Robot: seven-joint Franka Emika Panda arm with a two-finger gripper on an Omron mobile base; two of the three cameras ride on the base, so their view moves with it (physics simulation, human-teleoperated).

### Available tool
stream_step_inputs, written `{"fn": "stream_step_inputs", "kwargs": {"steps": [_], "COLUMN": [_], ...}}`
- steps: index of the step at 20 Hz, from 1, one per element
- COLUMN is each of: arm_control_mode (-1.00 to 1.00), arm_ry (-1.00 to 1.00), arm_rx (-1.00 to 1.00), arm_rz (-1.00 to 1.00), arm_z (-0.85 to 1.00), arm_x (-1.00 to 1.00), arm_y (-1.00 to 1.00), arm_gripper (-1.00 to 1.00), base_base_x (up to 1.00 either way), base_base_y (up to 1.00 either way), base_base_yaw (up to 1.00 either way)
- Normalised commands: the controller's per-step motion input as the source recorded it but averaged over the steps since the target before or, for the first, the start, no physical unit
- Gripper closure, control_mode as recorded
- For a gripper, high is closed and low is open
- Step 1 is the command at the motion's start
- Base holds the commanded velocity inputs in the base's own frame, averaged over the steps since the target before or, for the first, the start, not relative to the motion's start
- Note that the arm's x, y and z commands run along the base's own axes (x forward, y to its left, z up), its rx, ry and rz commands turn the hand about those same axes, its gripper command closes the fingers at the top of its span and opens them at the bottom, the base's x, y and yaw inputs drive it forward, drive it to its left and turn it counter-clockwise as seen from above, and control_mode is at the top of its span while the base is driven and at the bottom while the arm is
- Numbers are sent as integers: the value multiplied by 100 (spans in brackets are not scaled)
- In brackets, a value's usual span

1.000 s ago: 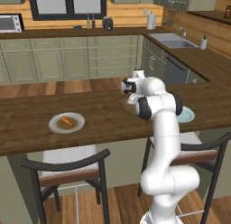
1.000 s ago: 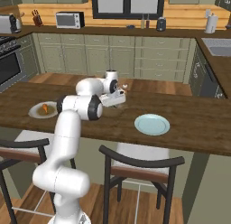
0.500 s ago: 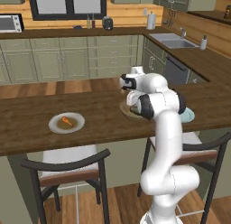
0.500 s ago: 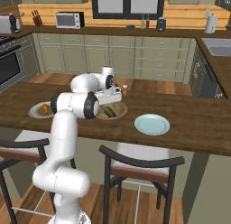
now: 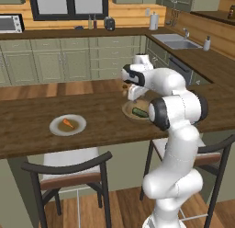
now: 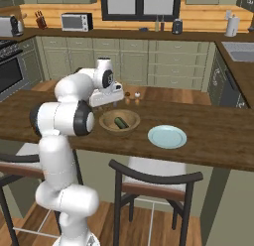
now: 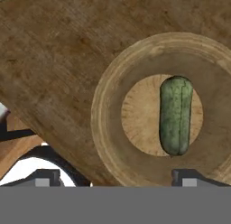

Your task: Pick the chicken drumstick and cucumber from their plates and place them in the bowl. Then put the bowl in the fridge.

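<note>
Right base view gives me the long dark wooden counter (image 6: 208,133) with my white arm over it, the two-finger gripper (image 6: 105,98) hanging just above the wide, shallow, light-brown wooden bowl (image 6: 119,122). Beside the bowl sits a round pale blue-grey plate (image 6: 167,136), bare on top. Over on the left base view a second round pale plate (image 5: 68,125) lies well apart from the bowl, carrying the small orange-brown tapered chicken drumstick (image 5: 68,123). Hand view shows the short dark green cucumber (image 7: 175,115) lying flat on the bowl's floor, off to one side, with my fingertips (image 7: 188,175) spread wide and nothing between them. I judge the cucumber step done. Next I need to lift clear, swing across to the drumstick's plate, and come down squarely on that small piece.
</note>
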Motion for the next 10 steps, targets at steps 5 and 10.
{"fn": "stream_step_inputs", "kwargs": {"steps": [5,10], "arm_control_mode": [-100,-100], "arm_ry": [-15,-10], "arm_rx": [0,0], "arm_rz": [-7,-9], "arm_z": [16,4], "arm_x": [-100,-69], "arm_y": [100,100], "arm_gripper": [-100,-100], "base_base_x": [0,0], "base_base_y": [0,0], "base_base_yaw": [0,0]}}
